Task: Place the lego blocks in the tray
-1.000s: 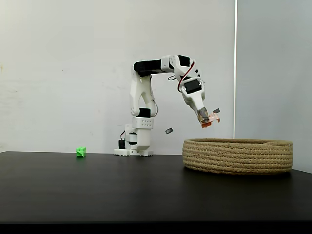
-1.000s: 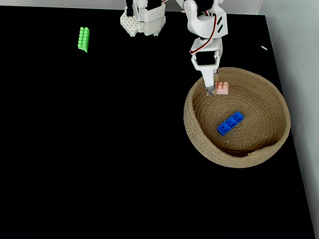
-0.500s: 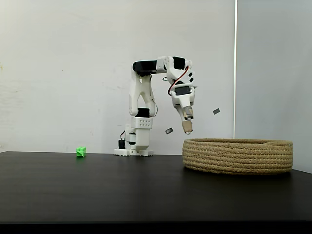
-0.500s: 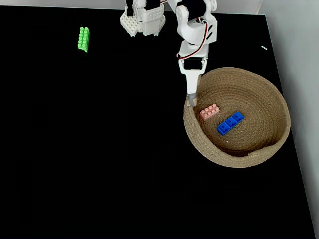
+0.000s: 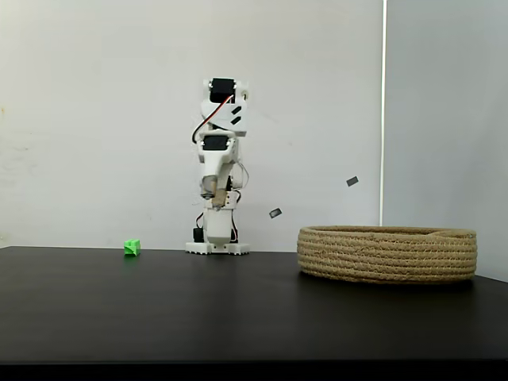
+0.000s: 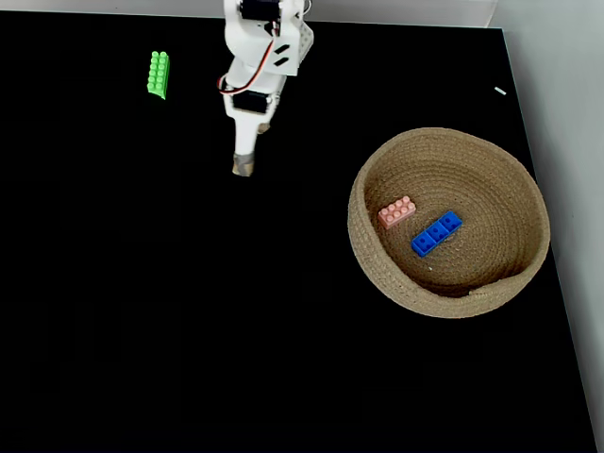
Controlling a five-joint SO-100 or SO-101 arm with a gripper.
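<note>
Camera setup, 2 fixed views. You get 1 camera at table height, set low at the near edge of the black table (image 5: 238,309), facing level across it toward the white wall (image 5: 119,119); it stands well back, so the arm (image 5: 218,159), the green brick (image 5: 132,248) and the tray (image 5: 387,254) appear in side profile. You get 1 camera mounted above, facing straight down from some height, with the arm's base at the top edge and the tray's (image 6: 368,255) inside open to you. Both fixed views share the arm (image 6: 260,66), the green brick (image 6: 159,75), the tray and the table (image 6: 142,302) between them.
</note>
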